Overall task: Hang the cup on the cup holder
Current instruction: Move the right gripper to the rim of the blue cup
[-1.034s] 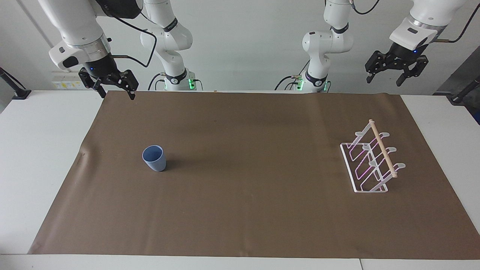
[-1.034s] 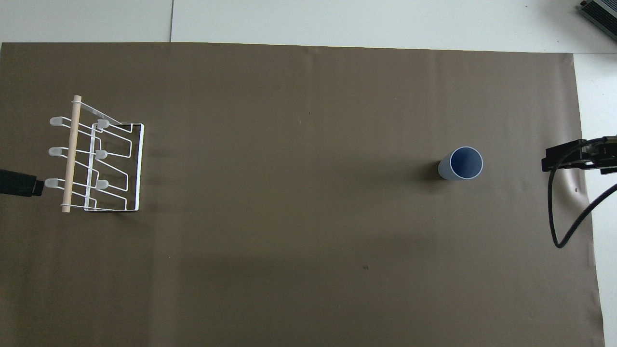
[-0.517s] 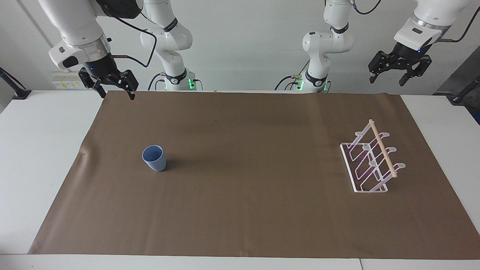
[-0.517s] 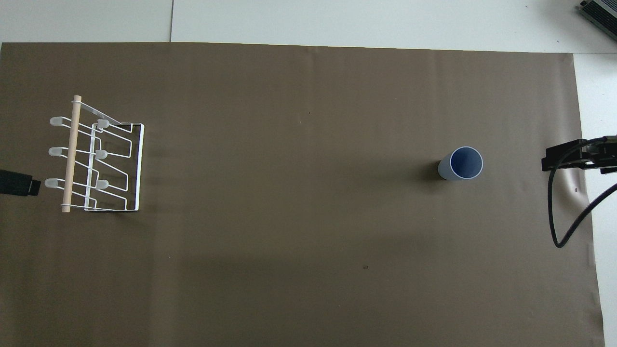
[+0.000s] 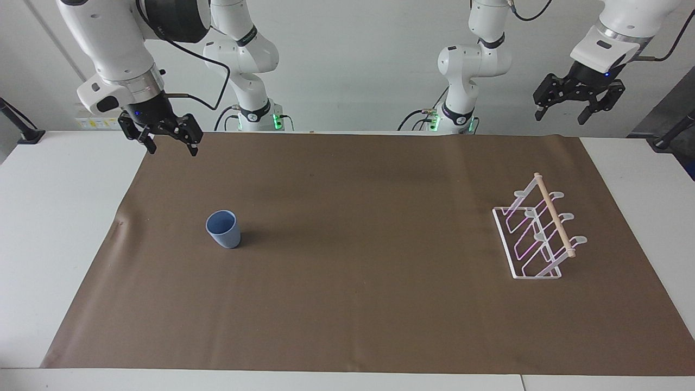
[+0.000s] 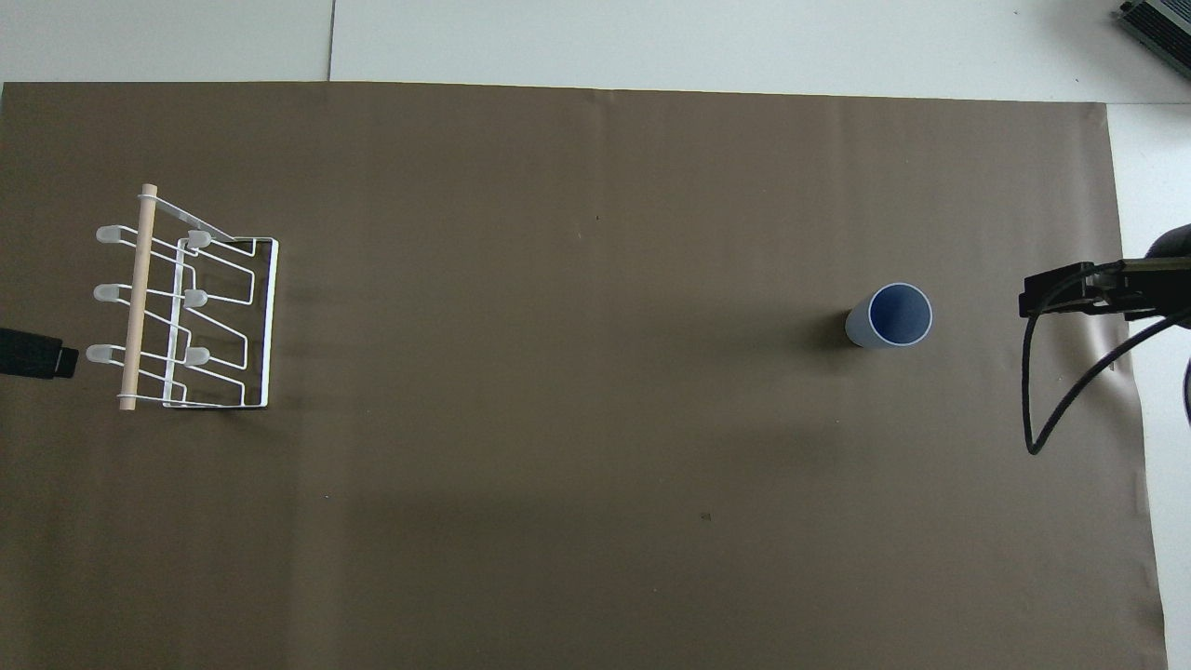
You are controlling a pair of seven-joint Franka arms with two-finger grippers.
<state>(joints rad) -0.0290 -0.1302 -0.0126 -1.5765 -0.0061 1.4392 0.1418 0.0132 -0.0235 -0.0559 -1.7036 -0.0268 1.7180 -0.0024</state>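
A brown mat [image 5: 358,255] covers most of the white table [image 5: 49,217], and we have 2 things of interest on it. We first meet the 2 grippers, both up in the air. The right gripper [image 5: 168,145] hangs over the mat's short edge at the right arm's end, its fingers spread wide and holding nothing. The left gripper [image 5: 564,111] waits high over the table's edge at the left arm's end, jaws also wide and empty.

About midway across the mat, the cup [image 5: 223,229] stands upright, mouth up, toward the right arm's end and well clear of the mat's edges. The cup holder [image 5: 537,233] sits near the mat's edge at the left arm's end, at about the same depth, its wooden dowel [image 5: 553,214] across the top and every prong bare. Cup and holder are well apart.

In the last second we see the right gripper drop lower and drift out over the mat toward the cup, while the left one has hardly moved. Cup and holder have not moved. We judge that the right arm is starting its approach to pick up the cup; nothing of the hanging is done yet.
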